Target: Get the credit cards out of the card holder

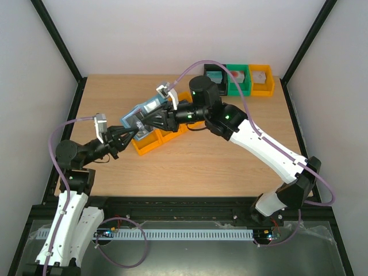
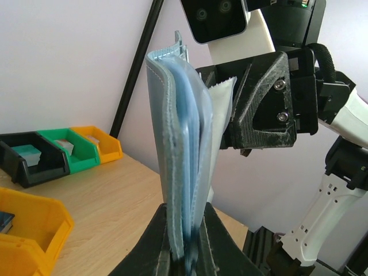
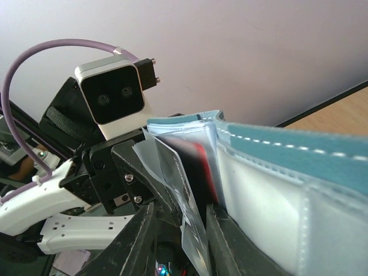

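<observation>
The light blue card holder (image 2: 172,144), with clear sleeves, was held in the air above the tabletop (image 1: 230,167). The left hand (image 2: 185,230) was closed tight on one edge. Two credit cards (image 3: 172,167), one dark and one red, stood between the narrowly parted fingers of the right hand (image 3: 179,210). It was not possible to tell if this hand pinched them. The dark card hid most of the red one.

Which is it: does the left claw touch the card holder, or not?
Touching. The left wrist view shows the left claw pinching the card holder at its bottom edge from both sides.
</observation>
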Motion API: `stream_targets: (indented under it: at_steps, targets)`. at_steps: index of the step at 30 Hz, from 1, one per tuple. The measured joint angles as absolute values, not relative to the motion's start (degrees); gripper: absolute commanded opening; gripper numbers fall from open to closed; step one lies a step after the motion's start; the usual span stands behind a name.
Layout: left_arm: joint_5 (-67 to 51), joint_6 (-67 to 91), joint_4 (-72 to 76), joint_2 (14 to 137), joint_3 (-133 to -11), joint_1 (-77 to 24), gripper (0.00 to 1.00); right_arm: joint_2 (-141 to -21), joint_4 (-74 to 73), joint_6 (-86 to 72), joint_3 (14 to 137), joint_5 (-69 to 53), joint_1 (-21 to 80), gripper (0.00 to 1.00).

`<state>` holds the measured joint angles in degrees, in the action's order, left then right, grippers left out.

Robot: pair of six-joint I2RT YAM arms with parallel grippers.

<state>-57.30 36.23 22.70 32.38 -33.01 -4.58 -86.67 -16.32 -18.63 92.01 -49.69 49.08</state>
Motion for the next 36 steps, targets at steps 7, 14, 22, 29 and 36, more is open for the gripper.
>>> stream_targets:
  at_steps: [7,14,22,29,36]
  targets:
    - [-57.9,35.3,22.8,32.4,-33.0,-4.6,0.02,-86.7,-16.3,-17.7,91.9,-49.7,49.6,0.25]
    - [-59.6,33.8,22.3,32.9,-33.0,-4.6,0.02,-84.9,-18.0,-12.5,91.2,-40.8,51.4,0.28]
    - [-62.2,32.1,21.2,32.9,-33.0,-4.9,0.02,-83.5,-18.9,-8.6,90.6,-37.1,52.0,0.26]
    - [-62.2,32.4,21.1,32.7,-33.0,-4.9,0.02,-83.7,-18.4,-8.4,89.5,-40.8,52.2,0.16]
    - [-61.8,33.4,21.5,32.4,-33.0,-4.9,0.02,-84.0,-17.2,-9.0,89.5,-41.3,52.1,0.12]
